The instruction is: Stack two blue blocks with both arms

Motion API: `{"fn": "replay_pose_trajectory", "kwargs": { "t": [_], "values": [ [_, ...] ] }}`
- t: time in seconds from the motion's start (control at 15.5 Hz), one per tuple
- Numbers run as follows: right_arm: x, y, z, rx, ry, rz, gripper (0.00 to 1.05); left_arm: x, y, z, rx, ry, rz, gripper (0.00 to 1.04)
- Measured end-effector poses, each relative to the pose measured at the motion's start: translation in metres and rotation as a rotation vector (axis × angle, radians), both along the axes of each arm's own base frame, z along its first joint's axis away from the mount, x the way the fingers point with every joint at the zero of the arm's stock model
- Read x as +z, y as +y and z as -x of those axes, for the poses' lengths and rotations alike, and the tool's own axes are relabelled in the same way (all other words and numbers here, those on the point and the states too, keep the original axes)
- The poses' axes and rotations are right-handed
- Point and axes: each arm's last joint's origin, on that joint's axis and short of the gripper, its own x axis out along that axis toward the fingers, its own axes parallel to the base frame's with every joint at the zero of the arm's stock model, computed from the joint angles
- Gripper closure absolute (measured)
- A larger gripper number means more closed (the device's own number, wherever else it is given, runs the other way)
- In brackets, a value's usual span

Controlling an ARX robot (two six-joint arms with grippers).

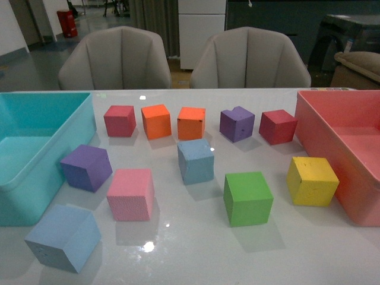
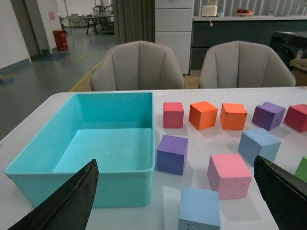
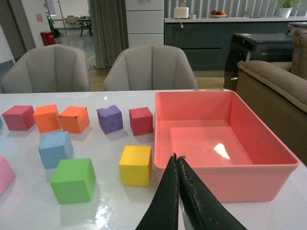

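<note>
The steel-blue block sits mid-table. It also shows in the left wrist view and the right wrist view. The paler periwinkle block sits at the front left beside the turquoise bin, and in the left wrist view it lies just ahead of the gripper, between its fingers. My left gripper is open and empty, its fingers spread wide. My right gripper is shut and empty, in front of the pink bin's near wall. Neither arm shows in the front view.
A turquoise bin stands at the left and a pink bin at the right. A purple cube, pink cube, green cube and yellow cube lie around the blue blocks. Red, orange and purple cubes line the back.
</note>
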Motion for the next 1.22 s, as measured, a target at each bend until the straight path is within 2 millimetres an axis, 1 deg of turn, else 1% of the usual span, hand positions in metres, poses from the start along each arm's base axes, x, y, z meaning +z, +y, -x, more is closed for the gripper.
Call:
{"fn": "replay_pose_trajectory", "kwargs": {
  "t": [0.06,0.52,0.58,0.64,0.71,0.77,0.9,0.97,1.09,1.22],
  "values": [
    [0.000,0.000,0.000,0.000,0.000,0.000,1.01,0.000,0.000,0.000,0.000,0.000,0.000,0.07],
    [0.000,0.000,0.000,0.000,0.000,0.000,0.09,0.000,0.000,0.000,0.000,0.000,0.000,0.07],
    [0.000,0.000,0.000,0.000,0.000,0.000,0.06,0.000,0.000,0.000,0.000,0.000,0.000,0.07],
    [0.000,0.000,0.000,0.000,0.000,0.000,0.07,-0.002,-0.001,0.001,0.049,0.124,0.017,0.07],
    [0.000,0.000,0.000,0.000,0.000,0.000,0.06,0.002,-0.006,-0.001,0.080,0.222,0.020,0.07],
    [0.000,0.000,0.000,0.000,0.000,0.000,0.06,0.011,-0.010,-0.002,0.078,0.199,0.019,0.07],
    [0.000,0.000,0.000,0.000,0.000,0.000,0.06,0.027,-0.013,0.000,0.052,0.144,0.034,0.07],
    [0.000,0.000,0.000,0.000,0.000,0.000,0.06,0.027,-0.014,-0.004,0.025,0.141,0.038,0.07],
    [0.000,0.000,0.000,0.000,0.000,0.000,0.06,0.024,-0.019,-0.028,-0.048,0.175,0.042,0.07],
    [0.000,0.000,0.000,0.000,0.000,0.000,0.06,0.015,-0.029,-0.064,-0.165,0.235,0.032,0.07]
  ]
}}
